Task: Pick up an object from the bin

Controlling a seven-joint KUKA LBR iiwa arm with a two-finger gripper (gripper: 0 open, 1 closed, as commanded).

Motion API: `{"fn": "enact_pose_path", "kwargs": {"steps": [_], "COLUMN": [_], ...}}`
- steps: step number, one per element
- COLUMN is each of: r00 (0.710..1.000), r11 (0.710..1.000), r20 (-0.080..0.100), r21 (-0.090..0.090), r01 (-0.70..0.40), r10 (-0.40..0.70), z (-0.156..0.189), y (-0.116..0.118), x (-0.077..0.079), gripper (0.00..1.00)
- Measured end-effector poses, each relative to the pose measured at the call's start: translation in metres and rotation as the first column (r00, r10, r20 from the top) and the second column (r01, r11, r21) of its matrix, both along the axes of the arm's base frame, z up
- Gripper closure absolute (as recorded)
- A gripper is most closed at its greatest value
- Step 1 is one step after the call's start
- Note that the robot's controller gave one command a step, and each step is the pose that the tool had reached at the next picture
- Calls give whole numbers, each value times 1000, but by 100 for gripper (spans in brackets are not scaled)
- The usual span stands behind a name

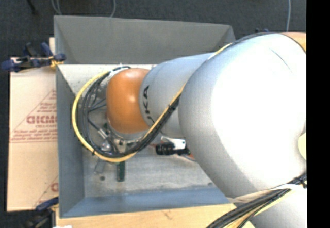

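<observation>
My gripper (110, 170) hangs low over the front left part of the bin floor, below the orange wrist cover. One dark fingertip (120, 172) and one paler grey fingertip (100, 167) stand apart, with only bare bin floor between them. A small black and white object (170, 147) with a bit of orange-red at its right end lies on the floor to the gripper's right, partly hidden under the arm. The gripper does not touch it.
The big white arm reaches in from the right and hides the bin's middle and right side. Yellow and black cables loop round the orange cover near the left wall. The front wall is close below the gripper.
</observation>
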State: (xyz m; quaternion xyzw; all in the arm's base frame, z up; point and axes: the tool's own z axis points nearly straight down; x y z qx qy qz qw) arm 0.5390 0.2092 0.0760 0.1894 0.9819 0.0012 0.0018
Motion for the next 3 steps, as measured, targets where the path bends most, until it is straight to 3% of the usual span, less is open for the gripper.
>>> {"fn": "enact_pose_path", "kwargs": {"steps": [1,3], "r00": [993,989], "r11": [993,989], "r20": [8,3], "r21": [-3,-4], "r01": [-121,-146], "r10": [121,146], "z": [-14,-12], "y": [5,4], "x": [4,2], "gripper": [100,100]}}
